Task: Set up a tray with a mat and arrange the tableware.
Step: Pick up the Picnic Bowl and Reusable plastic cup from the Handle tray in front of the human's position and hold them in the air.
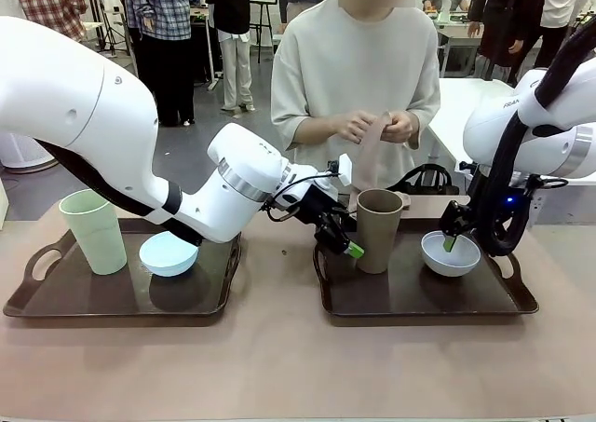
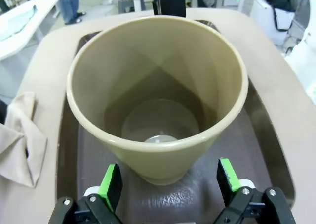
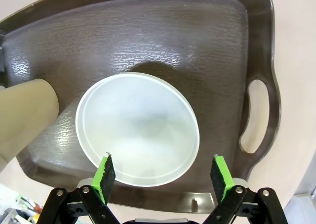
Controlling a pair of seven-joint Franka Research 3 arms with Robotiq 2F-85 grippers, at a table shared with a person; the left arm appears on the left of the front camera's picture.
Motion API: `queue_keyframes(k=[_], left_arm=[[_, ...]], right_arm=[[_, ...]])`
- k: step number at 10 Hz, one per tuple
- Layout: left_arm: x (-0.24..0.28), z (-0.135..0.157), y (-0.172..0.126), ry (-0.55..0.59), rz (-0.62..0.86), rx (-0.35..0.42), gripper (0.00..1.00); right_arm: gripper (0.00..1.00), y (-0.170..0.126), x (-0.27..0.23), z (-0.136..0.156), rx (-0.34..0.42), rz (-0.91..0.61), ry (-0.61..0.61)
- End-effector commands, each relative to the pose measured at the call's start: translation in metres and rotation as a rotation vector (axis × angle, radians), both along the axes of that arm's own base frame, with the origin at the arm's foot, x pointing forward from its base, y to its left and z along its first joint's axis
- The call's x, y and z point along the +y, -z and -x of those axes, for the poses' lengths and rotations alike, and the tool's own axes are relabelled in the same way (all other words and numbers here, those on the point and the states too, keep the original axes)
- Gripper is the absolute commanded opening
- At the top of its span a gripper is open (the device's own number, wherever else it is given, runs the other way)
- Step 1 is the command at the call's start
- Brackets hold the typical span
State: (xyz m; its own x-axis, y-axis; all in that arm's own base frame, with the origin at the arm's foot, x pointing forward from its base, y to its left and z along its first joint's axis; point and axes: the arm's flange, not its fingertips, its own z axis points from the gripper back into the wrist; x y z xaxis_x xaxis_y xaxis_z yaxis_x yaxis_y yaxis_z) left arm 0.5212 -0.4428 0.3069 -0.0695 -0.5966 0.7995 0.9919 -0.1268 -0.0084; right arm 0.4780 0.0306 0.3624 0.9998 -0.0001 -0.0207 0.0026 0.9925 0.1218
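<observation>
The left end effector (image 2: 169,165) has its fingers spread wide. The foot of the brown cup (image 2: 158,85) sits beyond the green pads, not between them, so nothing is pinched. The cup stands upright on the dark tray (image 2: 256,150) just ahead of the fingers. Off to one side of that end effector, a beige cloth (image 2: 19,140) hangs from the person's hands beside the tray.

The right end effector (image 3: 162,158) is also spread and holds nothing. It hangs over the bluish-white bowl (image 3: 138,127), with one pad above the bowl's inside near the rim and the other outside it. The bowl rests on the same tray, and the brown cup is near it on the far side from the tray's handle.

Farther from both end effectors, a second tray (image 1: 186,296) carries the pale green cup (image 1: 93,231) and the light blue bowl (image 1: 169,252), which stands upright under the left arm. Across the bench, the person's hands (image 1: 377,124) hold the beige cloth, possibly a mat.

The task looks to be at an early to middle stage. The tableware is shared between the two trays, but the tray floors look bare, with no mat under the pieces. What seems left is laying a mat and placing cups and bowls on it. Both end effectors look poised either to grasp a piece or to have just set one down; I cannot tell which.
</observation>
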Motion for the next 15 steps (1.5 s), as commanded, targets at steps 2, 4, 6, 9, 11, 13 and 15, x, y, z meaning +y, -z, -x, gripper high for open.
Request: queue_keyframes(k=[2,4,6,9,11,13,15], left_arm=[[-0.015,-0.01,0.006,-0.04,0.038,-0.049,1.0],[-0.025,-0.013,0.006,-0.057,0.078,-0.068,1.0],[-0.037,-0.015,0.009,-0.051,0.098,-0.061,1.0],[-0.054,-0.012,0.016,-0.009,0.099,-0.039,1.0],[-0.06,-0.011,0.02,0.023,0.132,-0.058,1.0],[-0.058,-0.01,0.017,0.03,0.134,-0.065,0.41],[-0.054,-0.009,0.015,0.026,0.136,-0.073,0.36]], right_arm=[[1.0,0.006,-0.005,-0.003,-0.003,0.01,0.028],[1.0,0.01,-0.009,-0.005,0.006,0.012,0.033],[1.0,0.014,-0.009,-0.007,0.017,0.012,0.03],[1.0,0.019,-0.009,-0.01,0.031,0.005,0.028],[0.72,0.021,-0.01,-0.01,0.025,-0.001,-0.014],[0.14,0.02,-0.011,-0.01,0.022,-0.003,-0.016],[0.0,0.018,-0.012,-0.009,0.009,-0.005,-0.017]])
